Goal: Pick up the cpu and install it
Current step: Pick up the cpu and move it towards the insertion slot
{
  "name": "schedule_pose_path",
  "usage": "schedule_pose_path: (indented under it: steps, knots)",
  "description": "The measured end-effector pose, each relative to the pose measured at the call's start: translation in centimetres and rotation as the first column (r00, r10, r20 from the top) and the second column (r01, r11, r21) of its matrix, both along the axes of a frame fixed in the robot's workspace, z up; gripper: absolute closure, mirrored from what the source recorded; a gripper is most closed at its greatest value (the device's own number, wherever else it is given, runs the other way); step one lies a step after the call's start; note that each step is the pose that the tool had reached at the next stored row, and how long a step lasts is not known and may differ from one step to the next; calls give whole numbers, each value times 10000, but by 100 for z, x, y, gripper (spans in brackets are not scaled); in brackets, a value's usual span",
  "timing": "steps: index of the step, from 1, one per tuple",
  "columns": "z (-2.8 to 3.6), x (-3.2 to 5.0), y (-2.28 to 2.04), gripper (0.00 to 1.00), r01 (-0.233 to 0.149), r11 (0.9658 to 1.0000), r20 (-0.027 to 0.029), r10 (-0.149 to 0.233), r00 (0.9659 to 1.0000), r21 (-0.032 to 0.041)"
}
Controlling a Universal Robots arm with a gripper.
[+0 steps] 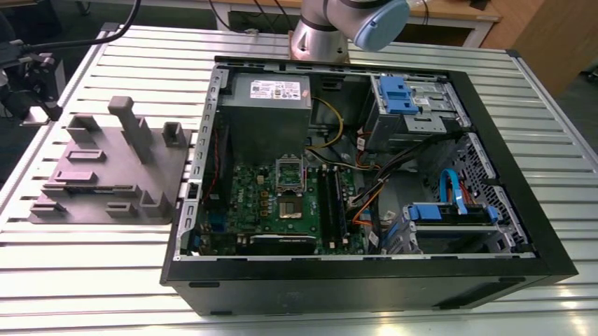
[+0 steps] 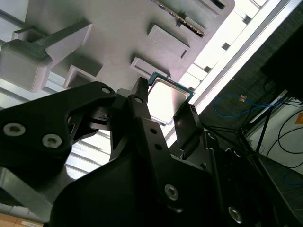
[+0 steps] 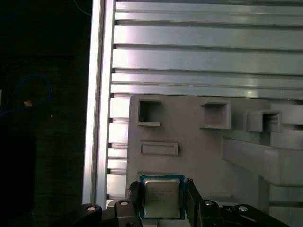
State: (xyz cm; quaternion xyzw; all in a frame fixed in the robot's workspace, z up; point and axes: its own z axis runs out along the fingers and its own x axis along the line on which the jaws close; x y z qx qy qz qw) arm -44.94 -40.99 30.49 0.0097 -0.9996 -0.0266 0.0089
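Fingers (image 3: 135, 196) clamp cpu (image 3: 162, 198) by opposite edges, pointing straight down onto grey tray (image 3: 199, 142).

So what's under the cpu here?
The grey moulded tray lies beneath the cpu in both wrist views. The chip covers the spot directly below, but it is raised, not resting there.

The exterior view looks down at a slant from high above the slatted surface (image 1: 94, 280). It stands far enough off to take in the open computer case (image 1: 374, 280) at centre and right of frame and the grey tray (image 1: 173, 168) at left. Both wrist views sit close behind the claw (image 3: 163, 203), facing the tray. They share the chip (image 3: 161, 196) and the slats.
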Motion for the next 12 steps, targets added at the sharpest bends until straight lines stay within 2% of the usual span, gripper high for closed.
schedule_pose_path:
  steps: [12]
  knots:
    - [22,0,0,53,0,10000,0,0,10000,0]
